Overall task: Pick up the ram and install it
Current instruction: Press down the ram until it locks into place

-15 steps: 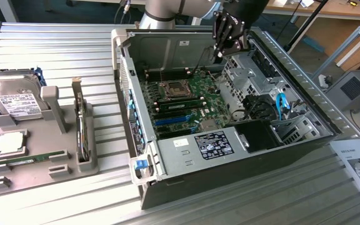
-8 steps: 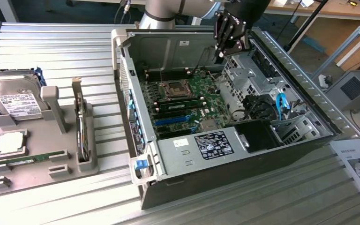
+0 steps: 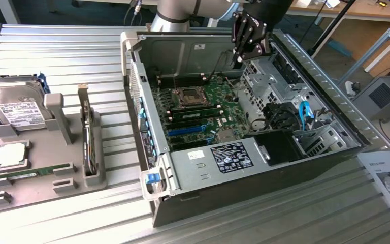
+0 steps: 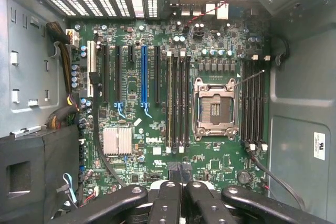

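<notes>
**Gripper shut and empty over the open case, ram stick in the tray**

The gripper (image 3: 249, 54) (image 4: 181, 176) hangs above the open computer case (image 3: 330, 152). It is over the far part of the case, near the drive cage. Its fingers are pressed together and nothing shows between them. They touch no part of the machine.

The wrist view looks straight down onto the motherboard (image 4: 220, 163). The processor socket (image 4: 214, 108) is uncovered, with banks of long black slots (image 4: 181, 103) on either side.

The ram stick (image 3: 36, 172) lies flat near the front edge of the grey tray (image 3: 69, 185). The tray sits on the slatted table (image 3: 59, 46), well apart from the gripper on the exterior view's left.

A second green stick (image 3: 193, 116) (image 4: 169, 103) appears to be seated in the slot bank beside the socket.

The tray also holds a hard drive (image 3: 15, 104) and an expansion card (image 3: 87, 137) standing on edge.

The case lies on its side with the panel off, so the board is open from above. Metal walls rim it on all sides, and the drive cage and cables crowd the exterior view's right. Bare table lies between the tray and the case.
</notes>
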You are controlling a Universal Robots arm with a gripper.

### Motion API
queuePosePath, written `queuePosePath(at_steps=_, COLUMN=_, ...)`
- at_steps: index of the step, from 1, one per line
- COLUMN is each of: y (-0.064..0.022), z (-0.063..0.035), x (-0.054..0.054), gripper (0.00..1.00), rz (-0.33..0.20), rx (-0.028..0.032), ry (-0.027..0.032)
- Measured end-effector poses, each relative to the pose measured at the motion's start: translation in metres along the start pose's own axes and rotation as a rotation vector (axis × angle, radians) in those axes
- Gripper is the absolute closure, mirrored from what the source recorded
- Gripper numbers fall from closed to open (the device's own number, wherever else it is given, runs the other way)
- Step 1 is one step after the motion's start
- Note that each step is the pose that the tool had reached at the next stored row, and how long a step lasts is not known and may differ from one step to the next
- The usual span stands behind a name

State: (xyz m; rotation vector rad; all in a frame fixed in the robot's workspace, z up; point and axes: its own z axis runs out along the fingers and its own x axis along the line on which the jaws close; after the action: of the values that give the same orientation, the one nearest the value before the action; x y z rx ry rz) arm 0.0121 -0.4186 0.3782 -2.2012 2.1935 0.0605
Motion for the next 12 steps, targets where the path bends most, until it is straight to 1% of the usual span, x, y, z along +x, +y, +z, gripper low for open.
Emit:
queuePosePath(at_steps=4, y=0.0000, z=0.0039, x=0.000, gripper=0.89, rz=0.000, rx=0.0002, ry=0.0000)
queuePosePath(at_steps=12, y=-0.0004, z=0.0197, x=0.001, gripper=0.89, rz=0.000, rx=0.0004, ry=-0.0001)
